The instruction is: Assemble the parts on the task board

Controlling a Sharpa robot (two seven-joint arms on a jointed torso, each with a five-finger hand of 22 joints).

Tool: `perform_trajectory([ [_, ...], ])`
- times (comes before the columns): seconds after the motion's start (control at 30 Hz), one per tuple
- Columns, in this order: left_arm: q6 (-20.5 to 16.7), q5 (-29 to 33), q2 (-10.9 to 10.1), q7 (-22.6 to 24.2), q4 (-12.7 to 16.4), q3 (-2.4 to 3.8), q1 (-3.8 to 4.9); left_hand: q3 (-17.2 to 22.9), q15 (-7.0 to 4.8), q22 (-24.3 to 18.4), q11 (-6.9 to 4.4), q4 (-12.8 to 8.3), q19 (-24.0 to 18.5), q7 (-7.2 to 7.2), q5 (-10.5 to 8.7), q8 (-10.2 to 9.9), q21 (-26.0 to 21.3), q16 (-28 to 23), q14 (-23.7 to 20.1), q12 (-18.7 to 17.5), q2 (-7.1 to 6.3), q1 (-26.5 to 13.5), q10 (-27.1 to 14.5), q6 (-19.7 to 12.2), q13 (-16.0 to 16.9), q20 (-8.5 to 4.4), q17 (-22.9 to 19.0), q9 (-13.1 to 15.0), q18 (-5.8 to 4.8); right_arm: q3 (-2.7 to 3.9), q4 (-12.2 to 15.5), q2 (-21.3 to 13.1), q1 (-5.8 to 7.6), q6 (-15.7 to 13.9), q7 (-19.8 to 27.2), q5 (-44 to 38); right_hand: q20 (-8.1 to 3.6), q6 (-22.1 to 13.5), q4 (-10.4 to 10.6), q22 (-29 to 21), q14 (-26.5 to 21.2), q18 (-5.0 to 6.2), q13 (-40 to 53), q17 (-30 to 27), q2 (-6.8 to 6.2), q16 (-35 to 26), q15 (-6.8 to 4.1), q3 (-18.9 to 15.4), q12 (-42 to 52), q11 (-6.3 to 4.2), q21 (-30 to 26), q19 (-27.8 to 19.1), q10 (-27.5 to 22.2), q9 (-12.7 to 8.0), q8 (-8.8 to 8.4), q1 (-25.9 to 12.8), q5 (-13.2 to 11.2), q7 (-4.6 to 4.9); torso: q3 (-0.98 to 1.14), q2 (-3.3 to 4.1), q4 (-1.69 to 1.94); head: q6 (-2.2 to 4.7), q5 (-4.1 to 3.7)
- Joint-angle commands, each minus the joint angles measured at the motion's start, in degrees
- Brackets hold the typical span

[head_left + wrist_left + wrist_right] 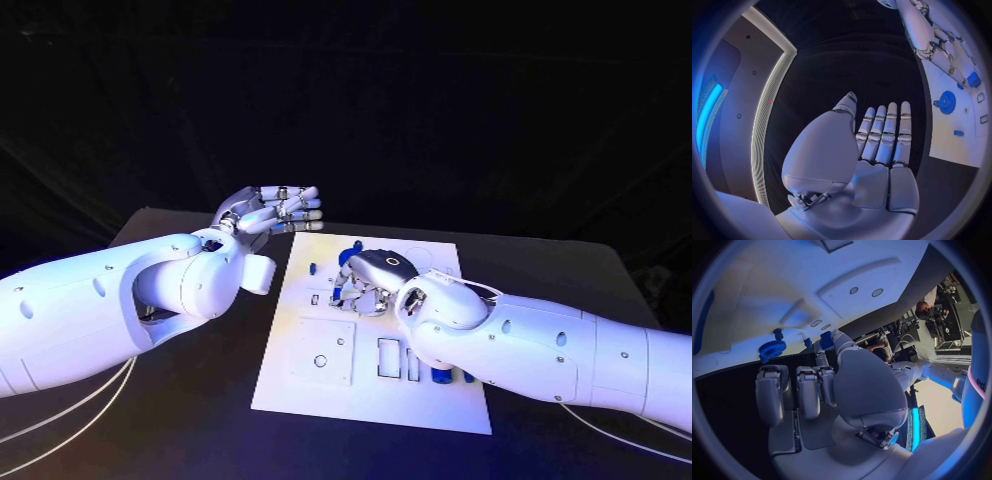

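Note:
The white task board (310, 385) lies in the middle of the black table. My right hand (372, 280) hovers low over the board's far half and pinches a small blue part (826, 340) between thumb and a fingertip. A blue gear (772, 348) stands on the board just beyond those fingers, with a small blue peg (777, 333) beside it. My left hand (274, 210) is held flat with fingers straight and side by side, above the table off the board's far left corner, holding nothing. From its wrist the gear (947, 101) and a blue block (973, 80) show on the board (961, 145).
The board's near half has a square recess (325, 350) and several upright slots (389, 357). Two small blue parts (440, 375) sit by my right forearm at the near right. The table's dark edge runs behind the board.

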Motion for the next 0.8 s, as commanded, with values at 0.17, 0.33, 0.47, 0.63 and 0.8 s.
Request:
perform_trajectory([
  [0.17, 1.05, -0.21, 0.07, 0.16, 0.21, 0.04, 0.04, -0.09, -0.12, -0.06, -0.26, -0.36, 0.14, -0.04, -0.27, -0.05, 0.3, -0.32, 0.32, -0.12, 0.03, 0.53, 0.15, 0.29, 0.06, 0.0, 0.08, 0.06, 0.89, -0.1, -1.13, 0.79, -0.39, 2.72, -1.91, -5.18, -0.45, 1.25, -0.01, 11.08, 5.97, -0.8, 9.94, 15.08, -0.36, 0.24, -0.1, 0.16, -0.28, 0.06, -0.12, 2.53, 2.31, 0.0, 0.16, 0.33, 0.21, -1.63, 0.02, -0.01, -0.08, -0.19, 0.15],
  [0.33, 1.07, -0.21, 0.04, 0.13, 0.15, 0.04, 0.04, -0.08, -0.12, -0.07, -0.26, -0.38, 0.14, -0.05, -0.27, -0.09, 0.3, -0.37, 0.33, -0.16, 0.06, 0.56, 0.13, 0.26, 0.04, 0.0, 0.09, 0.05, 0.88, -0.13, -1.31, 0.8, -0.54, 2.82, -2.14, -5.64, -0.44, 1.23, -0.01, 11.07, 5.97, -0.79, 9.93, 15.08, -0.36, 0.24, -0.09, 0.17, -0.3, 0.07, -0.14, 2.52, 2.3, 0.0, 0.15, 0.31, 0.2, -1.62, 0.05, -0.04, -0.05, -0.27, 0.16],
  [0.47, 1.08, -0.21, 0.01, 0.12, 0.13, 0.04, 0.05, -0.08, -0.12, -0.07, -0.26, -0.38, 0.14, -0.05, -0.27, -0.09, 0.3, -0.37, 0.33, -0.16, 0.06, 0.56, 0.13, 0.26, 0.04, 0.0, 0.09, 0.05, 0.88, -0.14, -1.56, 0.81, -0.59, 2.98, -2.28, -5.76, -0.44, 1.22, -0.01, 11.07, 5.97, -0.79, 9.92, 15.08, -0.36, 0.24, -0.08, 0.17, -0.31, 0.08, -0.14, 2.52, 2.29, 0.0, 0.15, 0.3, 0.19, -1.61, 0.04, -0.01, -0.03, -0.21, 0.0],
  [0.63, 1.1, -0.21, 0.0, 0.1, 0.12, 0.04, 0.05, -0.08, -0.12, -0.07, -0.26, -0.38, 0.14, -0.05, -0.27, -0.09, 0.3, -0.37, 0.33, -0.16, 0.06, 0.56, 0.13, 0.26, 0.04, 0.0, 0.09, 0.05, 0.88, -0.14, -1.88, 0.84, -0.66, 3.28, -2.4, -5.81, -0.43, 1.22, 0.0, 11.08, 5.97, -0.8, 9.94, 15.08, -0.35, 0.24, -0.07, 0.18, -0.29, 0.09, -0.13, 2.53, 2.3, 0.01, 0.15, 0.29, 0.19, -1.61, 0.07, -0.04, -0.11, -0.21, 0.07],
  [0.8, 1.11, -0.21, -0.02, 0.09, 0.16, 0.04, 0.05, -0.08, -0.12, -0.07, -0.26, -0.38, 0.14, -0.05, -0.27, -0.09, 0.3, -0.37, 0.33, -0.16, 0.06, 0.56, 0.13, 0.26, 0.04, 0.0, 0.09, 0.05, 0.88, -0.15, -2.35, 1.0, -0.87, 3.41, -2.39, -5.81, -0.42, 1.23, 0.03, 11.06, 5.97, -0.79, 9.94, 15.08, -0.34, 0.24, -0.05, 0.19, -0.29, 0.11, -0.15, 2.51, 2.3, 0.01, 0.15, 0.21, 0.16, -1.59, 0.04, 0.03, -0.09, -0.1, 0.06],
])
